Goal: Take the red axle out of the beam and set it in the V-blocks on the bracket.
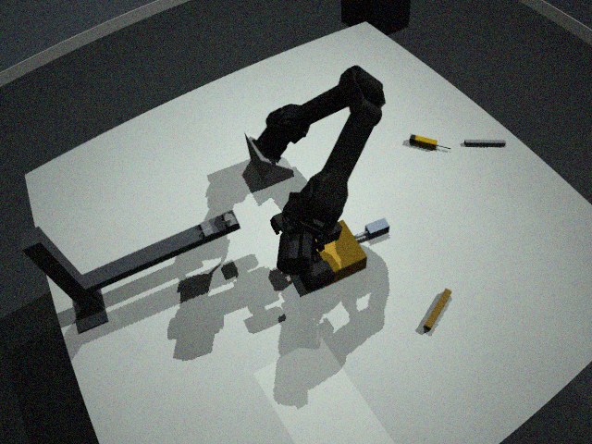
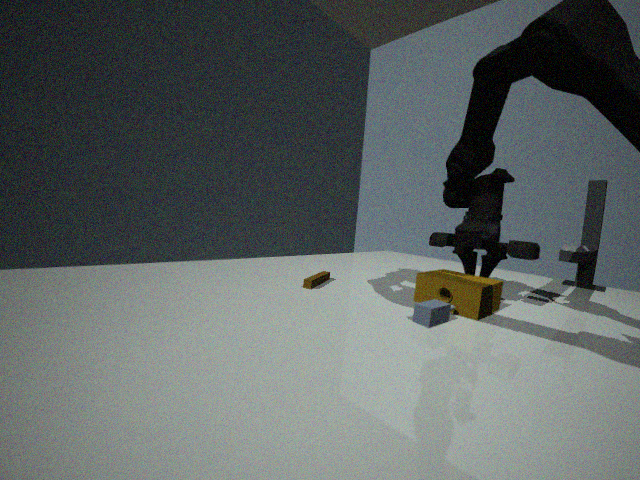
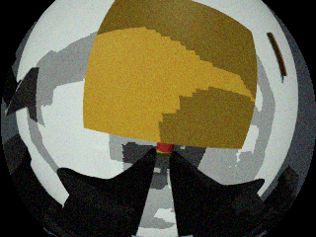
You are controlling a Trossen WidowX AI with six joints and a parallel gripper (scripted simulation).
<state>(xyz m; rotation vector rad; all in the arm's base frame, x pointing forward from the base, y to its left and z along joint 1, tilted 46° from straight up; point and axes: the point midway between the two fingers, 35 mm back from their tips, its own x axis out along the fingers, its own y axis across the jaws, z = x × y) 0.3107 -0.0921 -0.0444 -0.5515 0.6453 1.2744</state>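
Red axle (image 3: pixel 164 147) sits in the yellow beam (image 1: pixel 353 255) (image 2: pixel 465 297) (image 3: pixel 128 89), one end poking out at the side face (wrist view only; the rest is hidden). End effector (image 1: pixel 305 267) (image 2: pixel 476 275) (image 3: pixel 162 154) is narrow, holding that red end between its fingertips. Beam rests on the desk (image 1: pixel 477 215) (image 2: pixel 206 361) (image 3: pixel 64 114); its opposite face shows a round hole (image 2: pixel 445 295). Blue-grey block (image 1: pixel 376 226) (image 2: pixel 431 313) is just beside that face. V-blocks (image 1: pixel 217 224) (image 2: pixel 576 250) are on the dark bracket (image 1: pixel 153 252) (image 2: pixel 593 227), apart from the beam; axle isn't in them.
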